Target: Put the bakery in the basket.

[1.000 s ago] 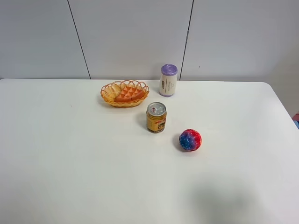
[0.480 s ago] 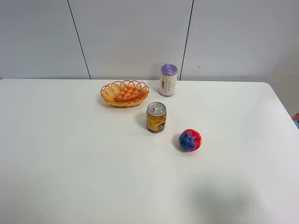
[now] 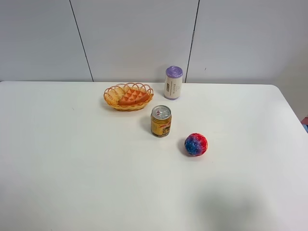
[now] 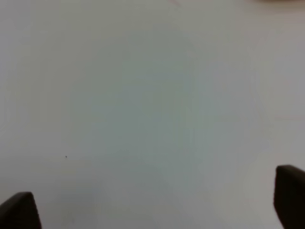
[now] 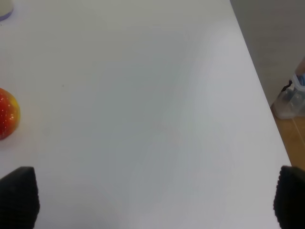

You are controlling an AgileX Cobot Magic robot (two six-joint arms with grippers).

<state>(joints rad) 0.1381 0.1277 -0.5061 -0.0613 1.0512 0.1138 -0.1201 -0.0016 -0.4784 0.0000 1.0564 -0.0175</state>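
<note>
A white table [image 3: 72, 168] stands before pale wall panels, and neither arm reaches into the high view. The left gripper [image 4: 152, 210] hangs over bare tabletop with its dark fingertips [image 4: 19, 210] spread to the frame's corners, holding nothing. The right gripper [image 5: 152, 200] is likewise spread wide and empty, with the speckled ball [image 5: 7, 113] off to one side of its view. Farther out, the gold can [image 3: 161, 121] stands near the table's middle, the ball to its near right, a purple-capped bottle [image 3: 173, 82] at the far edge. The bakery [image 3: 133, 97] already lies inside the basket [image 3: 111, 94], at the far side, left of the bottle. The task looks done; the sound course is probably to keep both arms clear and leave the basket undisturbed.
</note>
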